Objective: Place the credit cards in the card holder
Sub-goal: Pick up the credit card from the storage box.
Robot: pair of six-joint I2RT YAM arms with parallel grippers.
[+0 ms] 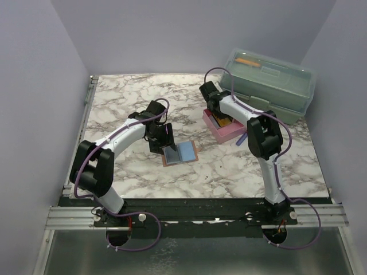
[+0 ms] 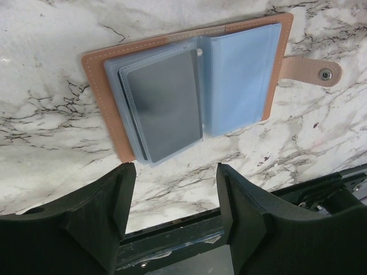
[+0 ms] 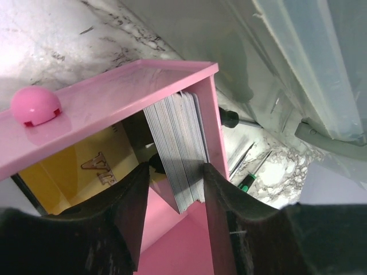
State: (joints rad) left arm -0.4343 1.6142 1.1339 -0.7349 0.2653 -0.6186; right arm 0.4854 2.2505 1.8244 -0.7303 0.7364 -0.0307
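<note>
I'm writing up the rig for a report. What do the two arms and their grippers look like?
Both the left arm and right arm have white tubular links joined by bulky black joint housings. A thin purple cable loops along each. The left gripper and right gripper each have two thick, matte black fingers. No markings show.

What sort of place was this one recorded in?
Probably a lab robot cell, not a home: plain lavender walls box in a marble-patterned table, and the left arm and right arm mount on an aluminium rail.
</note>
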